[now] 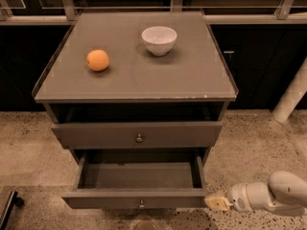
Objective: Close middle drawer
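Speckled floor [261, 143] — one middle drawer [105, 201] open, end effector [216, 201] beside its corner, grip unclear.

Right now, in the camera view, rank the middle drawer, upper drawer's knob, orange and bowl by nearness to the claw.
1. Middle drawer, open, beside the claw at lower right.
2. Upper drawer's knob, up and left.
3. Orange and bowl, on the cabinet top: too close to call.

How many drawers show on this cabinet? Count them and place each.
2. The upper drawer sits higher. The middle drawer is below it and pulled out, with the claw by the right end of its front. Another may hide beneath.
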`<state>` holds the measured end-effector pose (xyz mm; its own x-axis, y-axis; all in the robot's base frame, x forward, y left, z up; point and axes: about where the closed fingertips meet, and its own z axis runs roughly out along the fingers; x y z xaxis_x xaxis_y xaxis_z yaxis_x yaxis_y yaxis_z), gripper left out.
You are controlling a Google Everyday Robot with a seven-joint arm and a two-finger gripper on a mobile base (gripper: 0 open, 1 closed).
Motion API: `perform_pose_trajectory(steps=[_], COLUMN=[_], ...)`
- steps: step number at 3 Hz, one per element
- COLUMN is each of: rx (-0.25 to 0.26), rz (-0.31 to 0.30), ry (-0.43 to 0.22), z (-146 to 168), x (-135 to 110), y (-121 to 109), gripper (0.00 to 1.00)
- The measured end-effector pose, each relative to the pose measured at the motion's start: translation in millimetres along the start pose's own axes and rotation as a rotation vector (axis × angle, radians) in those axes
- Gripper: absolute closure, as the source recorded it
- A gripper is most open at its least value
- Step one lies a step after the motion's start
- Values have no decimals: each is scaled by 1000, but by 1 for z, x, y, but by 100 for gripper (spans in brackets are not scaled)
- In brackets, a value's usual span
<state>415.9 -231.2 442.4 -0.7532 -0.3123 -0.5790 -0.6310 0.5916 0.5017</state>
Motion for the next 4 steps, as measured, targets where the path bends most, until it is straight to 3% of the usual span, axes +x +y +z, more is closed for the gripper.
perform_pose_trajectory(steps=[2,4], rx=[13,-23], rz=[-20,5], ry=[19,26], z=[13,28], x=[-16,-7], y=[-13,-21], gripper=[100,100])
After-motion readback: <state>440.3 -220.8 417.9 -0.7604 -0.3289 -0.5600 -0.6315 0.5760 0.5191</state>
